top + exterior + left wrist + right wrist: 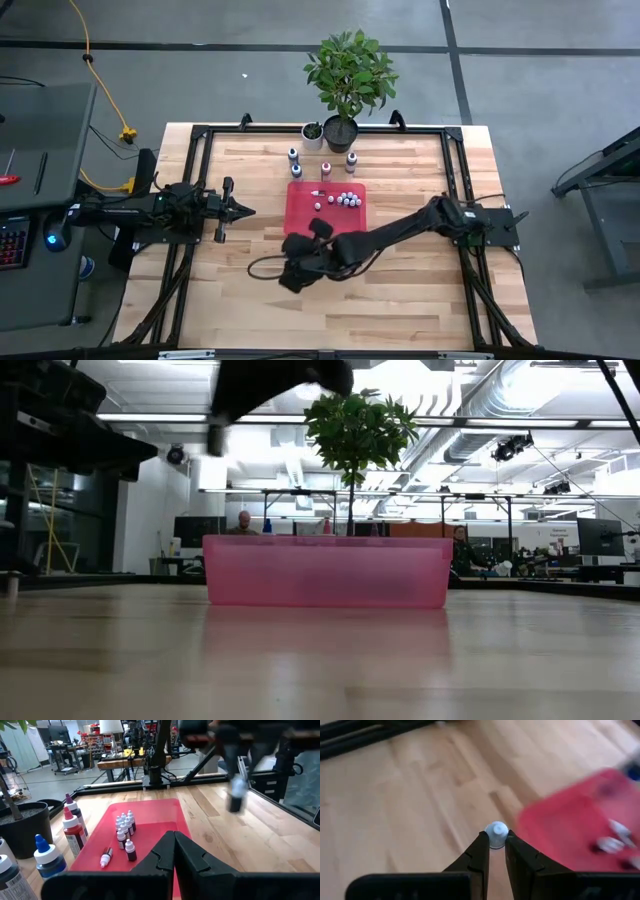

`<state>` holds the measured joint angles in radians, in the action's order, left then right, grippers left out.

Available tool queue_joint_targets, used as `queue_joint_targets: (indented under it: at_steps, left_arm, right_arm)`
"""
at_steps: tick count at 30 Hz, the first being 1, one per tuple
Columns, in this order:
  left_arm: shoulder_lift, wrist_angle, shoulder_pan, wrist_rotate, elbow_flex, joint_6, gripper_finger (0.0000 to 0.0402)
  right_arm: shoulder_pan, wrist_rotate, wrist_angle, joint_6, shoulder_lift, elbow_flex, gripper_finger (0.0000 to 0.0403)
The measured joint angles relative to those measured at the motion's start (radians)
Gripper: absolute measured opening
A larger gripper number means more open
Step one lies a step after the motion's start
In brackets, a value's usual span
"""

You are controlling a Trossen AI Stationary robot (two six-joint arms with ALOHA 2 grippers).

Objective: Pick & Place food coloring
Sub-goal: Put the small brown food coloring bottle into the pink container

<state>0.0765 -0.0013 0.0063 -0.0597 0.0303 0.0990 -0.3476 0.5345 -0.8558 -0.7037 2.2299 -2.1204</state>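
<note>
Closed on a tiny bottle's whitish cap (496, 834), the jaws of the right gripper (496, 841) held it off the table at about seven o'clock from the red tray (300, 205). More food coloring bottles (125, 827) sat clustered on the tray, toward its two o'clock corner. Such a bottle likely handled as light, rigid and slick, so a grip low on the cap or across the body seemed safest against twisting out. Waiting at nine o'clock of the tray, the left gripper (243, 210) had its fingers together, empty.
</note>
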Motion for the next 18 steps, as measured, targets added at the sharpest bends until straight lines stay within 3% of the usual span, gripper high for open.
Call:
queue_joint_targets:
  at_steps: [8, 18]
  left_arm:
    - [0.000, 0.000, 0.000, 0.000, 0.000, 0.000, 0.0000]
    - [0.000, 0.000, 0.000, 0.000, 0.000, 0.000, 0.0000]
  right_arm:
    - [0.050, 0.065, -0.250, -0.208, -0.073, 0.000, 0.0041]
    - [0.135, 0.033, -0.279, -0.369, -0.076, 0.009, 0.0041]
